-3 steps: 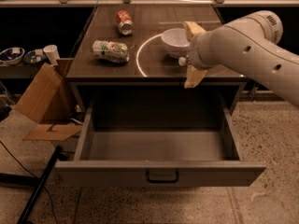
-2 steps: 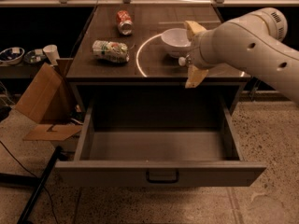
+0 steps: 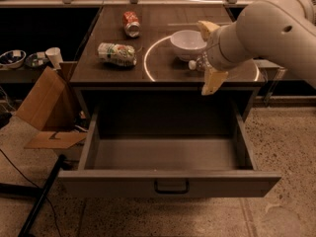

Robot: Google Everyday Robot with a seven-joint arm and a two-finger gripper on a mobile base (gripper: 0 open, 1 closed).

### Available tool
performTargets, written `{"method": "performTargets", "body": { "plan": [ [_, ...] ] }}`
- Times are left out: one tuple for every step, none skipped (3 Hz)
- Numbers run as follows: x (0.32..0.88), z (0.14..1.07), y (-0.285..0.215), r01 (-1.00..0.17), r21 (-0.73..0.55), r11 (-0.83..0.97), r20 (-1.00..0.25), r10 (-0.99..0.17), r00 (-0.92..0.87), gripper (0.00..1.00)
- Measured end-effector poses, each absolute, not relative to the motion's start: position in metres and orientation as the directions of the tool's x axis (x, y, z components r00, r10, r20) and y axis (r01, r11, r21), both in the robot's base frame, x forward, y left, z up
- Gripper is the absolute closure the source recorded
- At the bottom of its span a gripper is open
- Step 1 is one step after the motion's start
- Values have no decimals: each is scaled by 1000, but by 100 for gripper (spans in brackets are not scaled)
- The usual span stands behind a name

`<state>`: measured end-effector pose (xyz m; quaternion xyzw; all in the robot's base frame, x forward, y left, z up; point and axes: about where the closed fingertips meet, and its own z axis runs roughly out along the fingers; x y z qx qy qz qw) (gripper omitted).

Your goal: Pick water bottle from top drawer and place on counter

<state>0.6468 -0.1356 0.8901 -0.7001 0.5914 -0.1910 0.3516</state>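
We see the arm has edged slightly right since a second ago; nothing else has moved. The gripper (image 3: 211,54) hangs over the counter (image 3: 108,75) beside the round white bowl (image 3: 187,42). Its flat tan fingers (image 3: 214,81) are open near the clear bottle (image 3: 195,63), whose white cap pokes out leftward. The boxy grey drawer (image 3: 113,183) stands open below. A crumpled packet (image 3: 117,53) and a red can (image 3: 131,23) lie on the dark top.
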Motion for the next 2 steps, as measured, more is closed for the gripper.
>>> {"method": "performTargets", "body": {
  "plan": [
    [628, 892, -139, -752, -656, -68, -164, -960, 229, 0],
    [606, 887, -146, -807, -586, -70, -183, -959, 217, 0]
  ]
}}
